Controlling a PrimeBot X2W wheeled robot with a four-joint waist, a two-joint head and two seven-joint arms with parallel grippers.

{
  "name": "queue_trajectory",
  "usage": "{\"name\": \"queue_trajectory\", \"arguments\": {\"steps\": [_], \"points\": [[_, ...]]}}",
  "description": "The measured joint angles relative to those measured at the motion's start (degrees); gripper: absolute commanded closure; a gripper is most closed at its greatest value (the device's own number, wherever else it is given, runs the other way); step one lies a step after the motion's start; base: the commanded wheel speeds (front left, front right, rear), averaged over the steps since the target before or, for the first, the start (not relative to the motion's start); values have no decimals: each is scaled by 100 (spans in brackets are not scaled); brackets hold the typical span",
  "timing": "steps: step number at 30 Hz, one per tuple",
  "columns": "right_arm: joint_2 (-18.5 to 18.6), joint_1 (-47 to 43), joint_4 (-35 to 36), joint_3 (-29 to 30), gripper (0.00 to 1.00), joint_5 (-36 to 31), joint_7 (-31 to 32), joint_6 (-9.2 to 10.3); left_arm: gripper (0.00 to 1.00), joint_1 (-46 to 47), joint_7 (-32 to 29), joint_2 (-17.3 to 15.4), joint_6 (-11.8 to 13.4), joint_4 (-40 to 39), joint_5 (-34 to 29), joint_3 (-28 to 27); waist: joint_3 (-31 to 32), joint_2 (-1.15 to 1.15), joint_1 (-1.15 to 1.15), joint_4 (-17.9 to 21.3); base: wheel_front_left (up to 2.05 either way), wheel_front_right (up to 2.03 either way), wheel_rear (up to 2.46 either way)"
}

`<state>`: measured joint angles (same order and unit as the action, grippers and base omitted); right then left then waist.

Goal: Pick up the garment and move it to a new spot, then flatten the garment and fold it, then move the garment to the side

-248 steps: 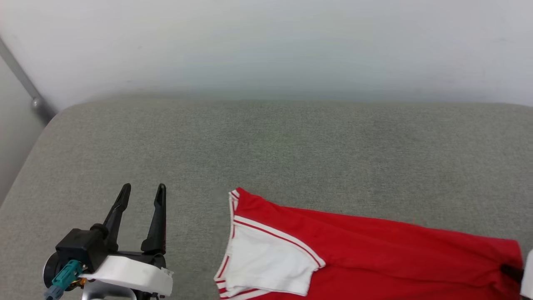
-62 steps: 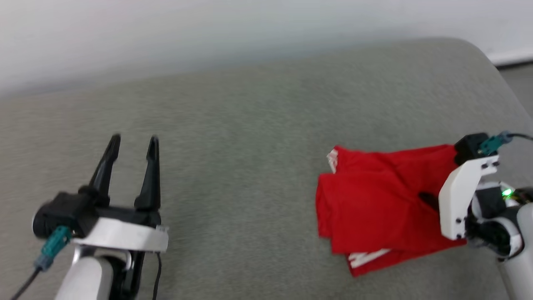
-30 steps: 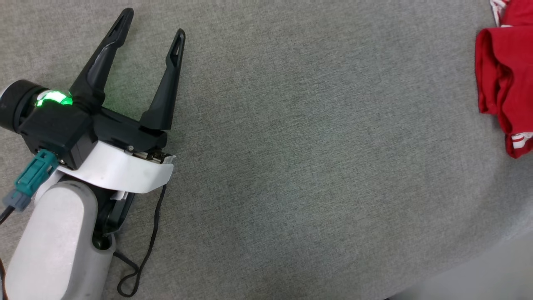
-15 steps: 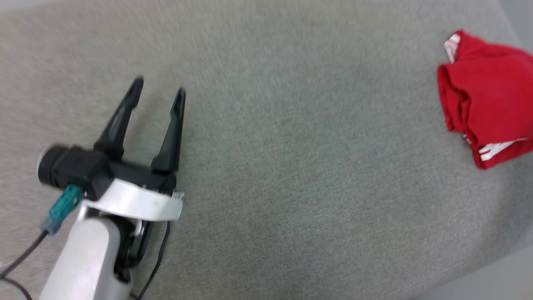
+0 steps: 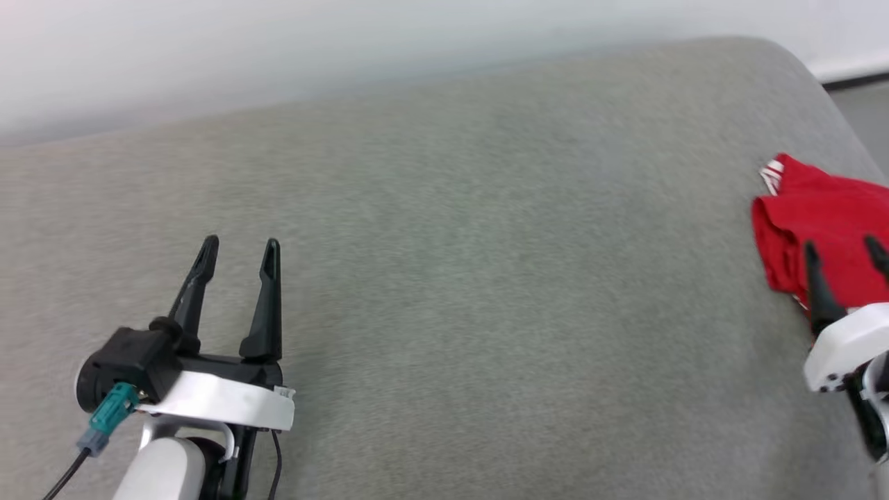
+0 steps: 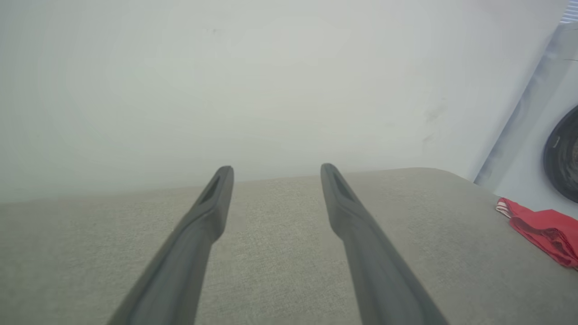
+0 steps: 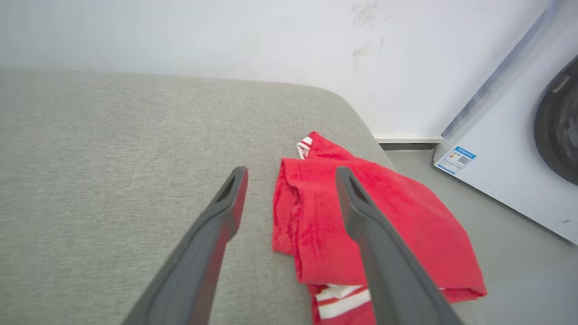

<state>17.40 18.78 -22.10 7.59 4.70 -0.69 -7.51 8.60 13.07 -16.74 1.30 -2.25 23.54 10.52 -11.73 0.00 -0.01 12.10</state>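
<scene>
One garment [image 5: 806, 212], two grippers [image 5: 241, 242] [image 5: 840, 243], one cushion [image 5: 486, 243]

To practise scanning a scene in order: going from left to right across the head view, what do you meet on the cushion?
In order: left gripper → bare grey cushion → garment. The right gripper overlaps the garment, so it is left unplaced.

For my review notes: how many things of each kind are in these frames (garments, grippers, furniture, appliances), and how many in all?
Garments: 1, the red garment
Grippers: 2, the left gripper and the right gripper, both open and holding nothing
Furniture: 1, the grey cushion on which the garment lies
Appliances: 1, the white appliance with a dark round door
Total: 5
</scene>
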Motion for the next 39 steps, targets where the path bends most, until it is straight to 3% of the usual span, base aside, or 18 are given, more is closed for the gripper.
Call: {"name": "queue_trajectory", "arguments": {"steps": [10,21,28,39], "points": [[-743,-740,1635,-157,0,166,2,0,0,-350,110,42,208,349,84,-299,496,0,0,-717,0,0,0],[-1174,-1965,2775,-129,0,103,56,0,0,-906,-91,-313,330,498,-10,-382,1086,0,0,-965,0,0,0],[-1359,-2620,3126,-92,0,127,231,0,0,-1231,-191,-376,328,521,-19,-280,1331,0,0,-937,0,0,0],[-1423,-2765,3136,-227,0,142,325,0,0,-1399,-192,-374,326,658,35,-209,1462,0,1,-988,0,0,0]]}}
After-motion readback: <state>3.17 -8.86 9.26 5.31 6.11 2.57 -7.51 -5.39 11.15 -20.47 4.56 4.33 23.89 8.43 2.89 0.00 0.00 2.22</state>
